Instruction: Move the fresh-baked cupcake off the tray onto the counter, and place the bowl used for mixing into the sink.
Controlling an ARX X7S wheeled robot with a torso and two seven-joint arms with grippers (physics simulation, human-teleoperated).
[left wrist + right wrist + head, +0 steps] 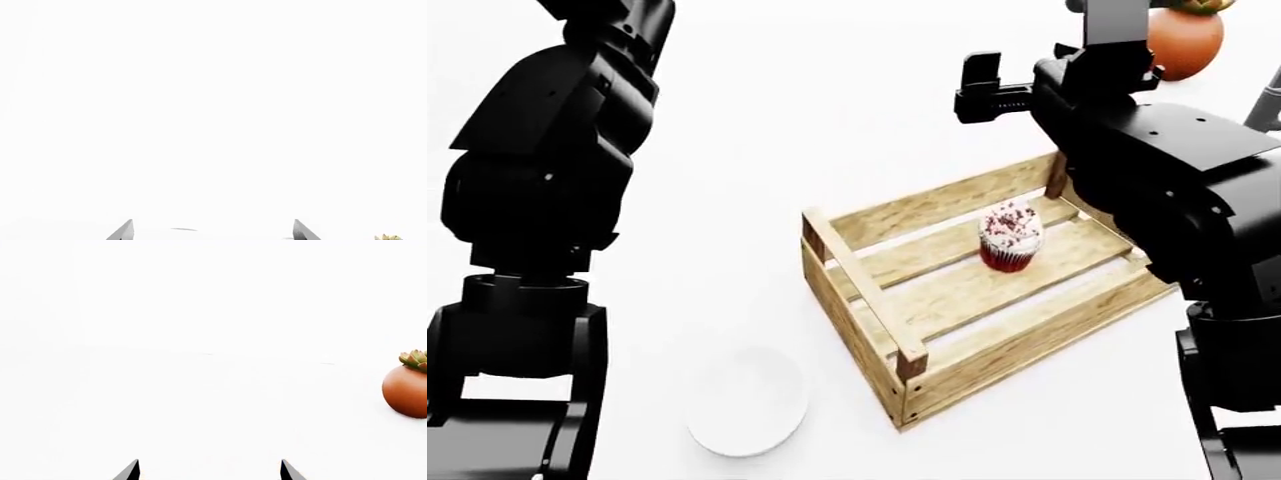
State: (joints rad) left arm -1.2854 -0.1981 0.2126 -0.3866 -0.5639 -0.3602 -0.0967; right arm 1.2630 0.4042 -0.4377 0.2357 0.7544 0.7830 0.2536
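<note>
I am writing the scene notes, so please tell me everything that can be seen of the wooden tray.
The tray is a light wooden crate with a slatted floor, low plank sides and darker corner posts. It looks like raw wood, whole and clean. It rests flat on the white counter, turned at an angle to the head view. The cupcake stands upright on its floor slats, toward the far side. The white bowl lies on the counter apart from it. No gripper touches it.

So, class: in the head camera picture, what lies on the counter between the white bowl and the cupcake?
In the head view, the tray's near wooden side wall stands between the bowl and the cupcake; otherwise only bare white counter.
</note>
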